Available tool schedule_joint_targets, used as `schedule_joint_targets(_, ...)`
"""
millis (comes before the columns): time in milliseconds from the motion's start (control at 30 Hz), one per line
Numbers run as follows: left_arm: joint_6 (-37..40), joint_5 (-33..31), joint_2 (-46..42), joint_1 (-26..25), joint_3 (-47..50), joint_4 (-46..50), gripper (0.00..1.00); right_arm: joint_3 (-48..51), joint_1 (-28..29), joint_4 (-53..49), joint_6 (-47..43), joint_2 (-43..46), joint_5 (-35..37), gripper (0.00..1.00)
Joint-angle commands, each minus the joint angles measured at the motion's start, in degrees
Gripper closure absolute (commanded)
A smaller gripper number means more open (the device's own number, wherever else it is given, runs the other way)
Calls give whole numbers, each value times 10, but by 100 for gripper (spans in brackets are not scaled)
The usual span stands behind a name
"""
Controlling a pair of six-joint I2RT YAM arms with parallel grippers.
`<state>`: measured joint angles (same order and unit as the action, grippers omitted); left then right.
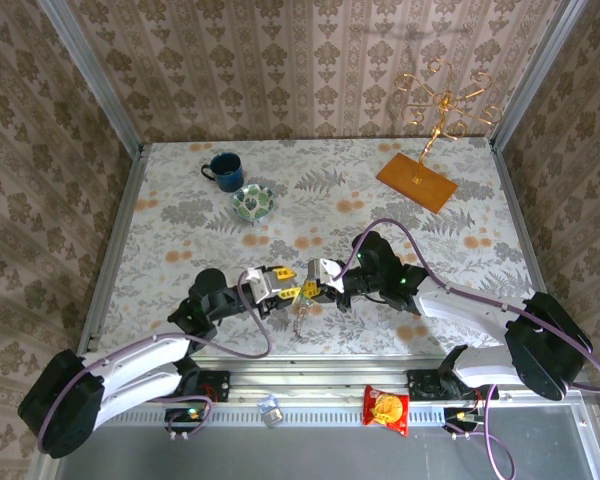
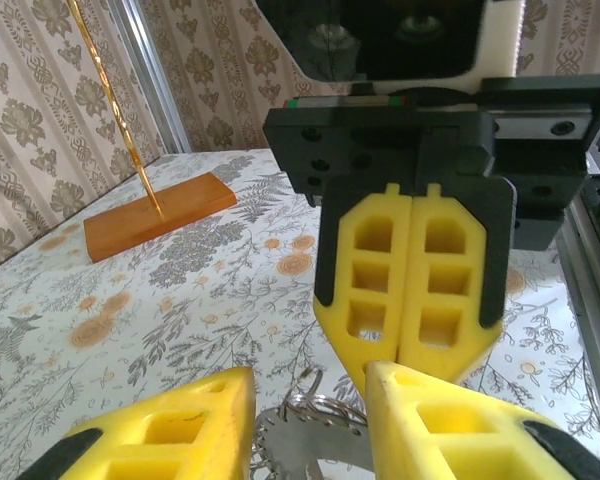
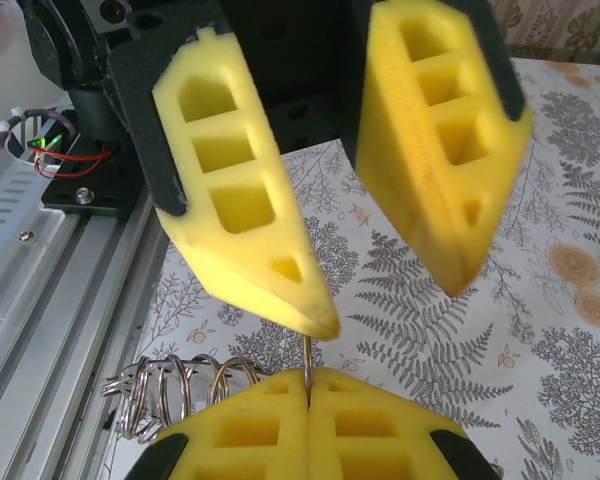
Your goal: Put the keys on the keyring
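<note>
From high over the near edge, the top camera looks down across the whole tabletop (image 1: pixel 180 220). The left wrist camera, at close range, faces the right tool (image 2: pixel 412 350). The right wrist camera, equally close, faces the left tool (image 3: pixel 392 305). All three views share that meeting spot, lower centre of the overhead frame.

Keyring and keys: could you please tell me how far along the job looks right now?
Done: the right gripper is shut on thin metal, apparently part of the keyring, and holds it up. In hand: the left gripper stands part open beside that metal. Left: the threading itself; whether any key is on yet cannot be told.
</note>
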<state>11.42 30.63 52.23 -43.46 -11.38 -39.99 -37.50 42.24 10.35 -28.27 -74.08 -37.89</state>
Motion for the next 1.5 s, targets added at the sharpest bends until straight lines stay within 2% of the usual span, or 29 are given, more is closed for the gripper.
schedule_joint_targets(0,-8,8,-31,-4,22,13,67,2,-3,42,7,19,-25,100)
schedule_joint_targets(133,17,-4,-79,-4,27,74,71,3,-5,36,8,28,-33,100)
schedule_joint_targets(267,33,-7,-87,-4,27,95,74,3,-6,43,13,27,-51,100)
schedule_joint_targets(667,16,24,-4,-10,28,-18,76,-10,0,49,28,13,-66,100)
schedule_joint_targets(967,2,36,10,-11,24,-39,77,-7,1,45,17,16,-41,100)
schedule_joint_targets(1300,-6,43,29,-11,14,-51,83,-12,6,30,6,11,-41,100)
schedule_joint_targets(1467,-12,48,43,-11,14,-72,83,-15,11,17,-7,9,-14,100)
